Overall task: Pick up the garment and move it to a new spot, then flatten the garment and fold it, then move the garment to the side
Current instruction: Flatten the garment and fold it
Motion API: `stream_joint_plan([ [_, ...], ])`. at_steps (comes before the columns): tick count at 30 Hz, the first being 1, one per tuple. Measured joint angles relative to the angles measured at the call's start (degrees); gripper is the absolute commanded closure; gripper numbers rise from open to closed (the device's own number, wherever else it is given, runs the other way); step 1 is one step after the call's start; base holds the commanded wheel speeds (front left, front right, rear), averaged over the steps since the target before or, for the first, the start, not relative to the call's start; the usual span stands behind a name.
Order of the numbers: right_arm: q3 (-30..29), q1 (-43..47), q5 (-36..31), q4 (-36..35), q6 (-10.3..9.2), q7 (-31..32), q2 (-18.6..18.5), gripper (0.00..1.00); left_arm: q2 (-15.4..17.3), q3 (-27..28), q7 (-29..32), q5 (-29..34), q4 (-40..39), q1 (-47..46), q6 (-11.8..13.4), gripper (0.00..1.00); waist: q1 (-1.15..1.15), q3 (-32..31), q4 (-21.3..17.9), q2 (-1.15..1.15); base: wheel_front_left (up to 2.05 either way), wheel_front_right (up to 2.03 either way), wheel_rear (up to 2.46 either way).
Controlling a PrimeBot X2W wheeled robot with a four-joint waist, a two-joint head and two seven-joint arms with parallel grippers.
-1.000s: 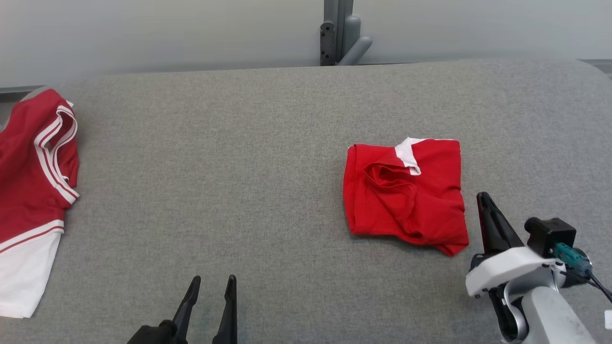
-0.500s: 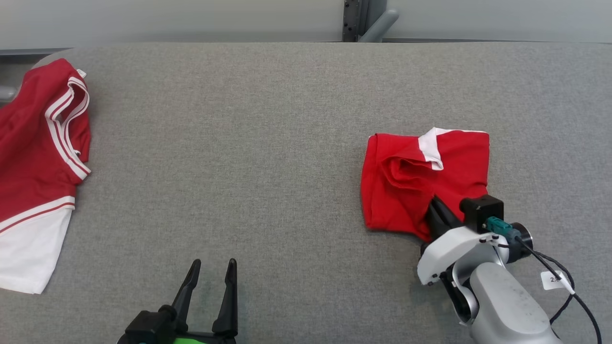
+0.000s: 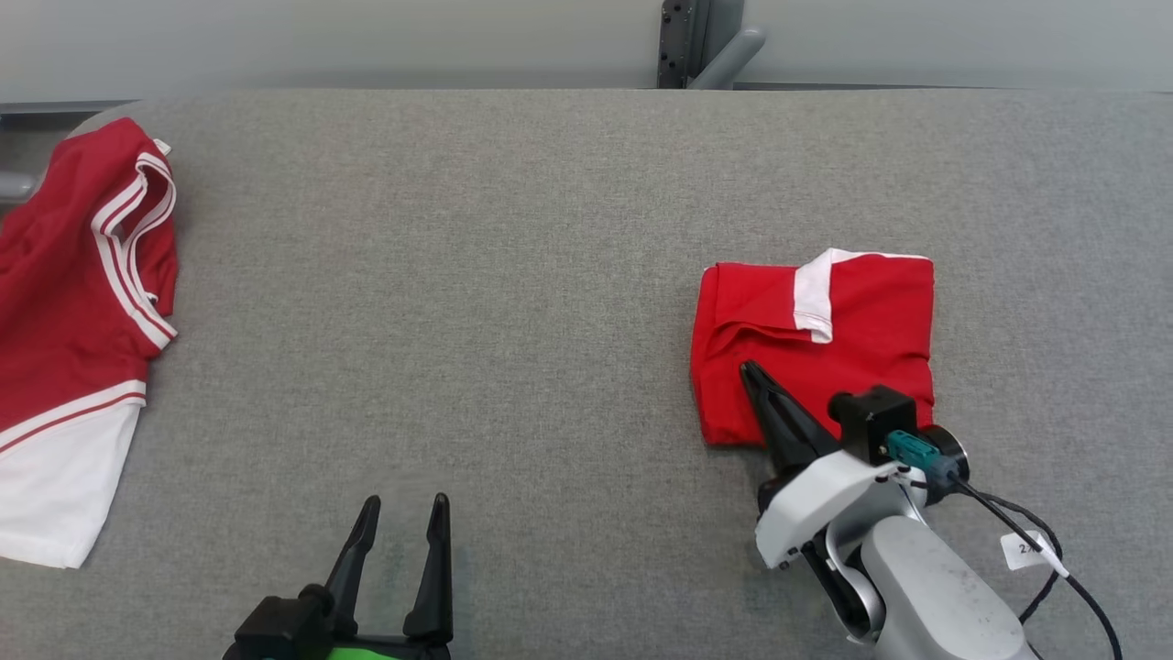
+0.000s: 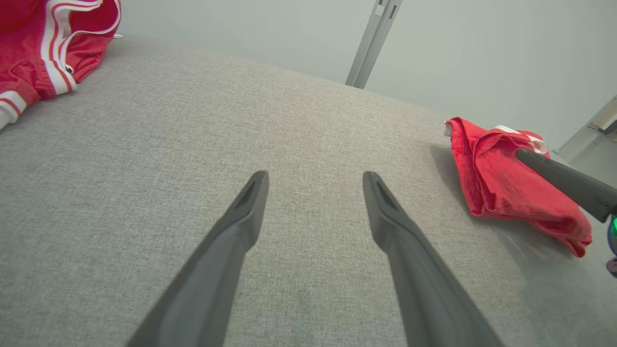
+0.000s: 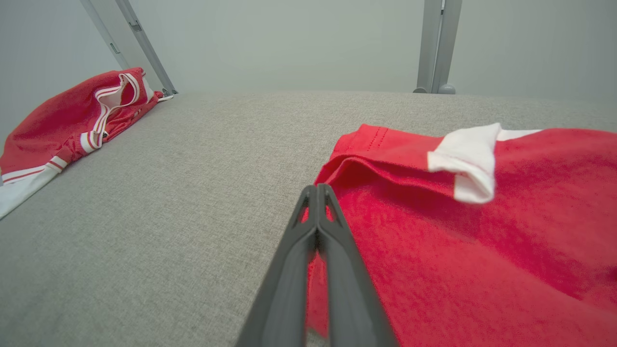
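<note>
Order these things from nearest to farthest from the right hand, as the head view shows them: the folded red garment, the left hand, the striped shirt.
1. The folded red garment, on the right, directly under the right hand.
2. The left hand, low, left of centre.
3. The striped shirt, at the far left edge.

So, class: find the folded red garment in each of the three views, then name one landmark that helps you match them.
Head view: the folded red garment lies right of centre on the grey surface.
Left wrist view: the garment is at the right edge, mid-height.
Right wrist view: the garment spreads across the lower right.
Shared landmark: the striped red-and-white shirt, at the left in every view.
</note>
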Motion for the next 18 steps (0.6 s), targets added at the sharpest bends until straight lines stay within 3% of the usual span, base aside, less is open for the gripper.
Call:
stream_joint_plan([
  [5, -1.94, 1.66, -0.99, 0.38, 0.00, 0.01, -2.41, 1.00, 0.00, -0.32, 0.00, -0.01, 0.01, 0.10, -0.10, 0.00, 0.00, 0.09, -1.36, 0.00, 0.00, 0.00, 0.00],
  [18, -7.30, -5.24, -3.61, 4.49, 0.00, 1.30, -2.13, 1.00, -0.01, -2.72, 0.00, -0.89, -0.08, -2.34, 0.01, 0.00, 0.00, 2.76, -0.74, 0.00, 0.00, 0.00, 0.00],
])
